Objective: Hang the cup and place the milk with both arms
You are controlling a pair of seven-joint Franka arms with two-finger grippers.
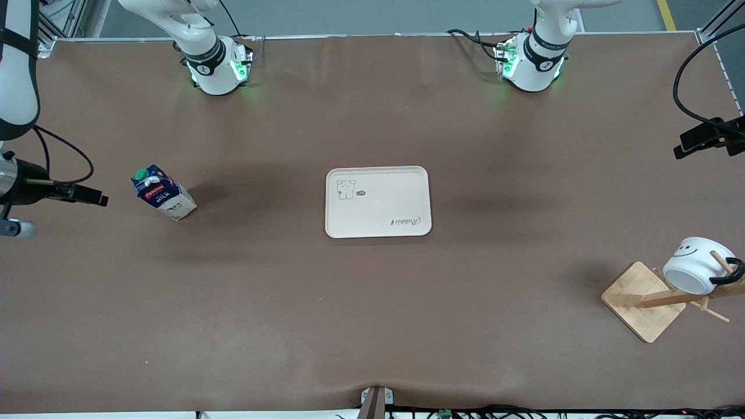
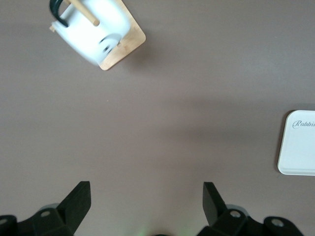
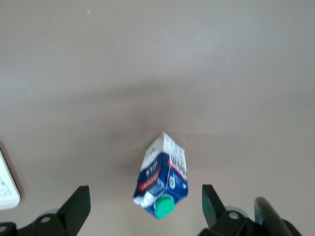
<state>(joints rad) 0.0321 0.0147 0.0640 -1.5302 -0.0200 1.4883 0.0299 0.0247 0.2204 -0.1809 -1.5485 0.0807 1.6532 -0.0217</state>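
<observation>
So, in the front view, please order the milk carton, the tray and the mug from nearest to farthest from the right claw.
The right claw is open, low at the right arm's end of the table.
1. Milk carton: upright, just beside that claw.
2. Tray: mid-table.
3. Mug: hanging on the wooden rack at the left arm's end.

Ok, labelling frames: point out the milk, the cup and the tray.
milk (image 1: 165, 194): front view, blue side panel.
cup (image 1: 692, 262): front view, white side wall.
tray (image 1: 378, 203): front view, bare middle.
</observation>
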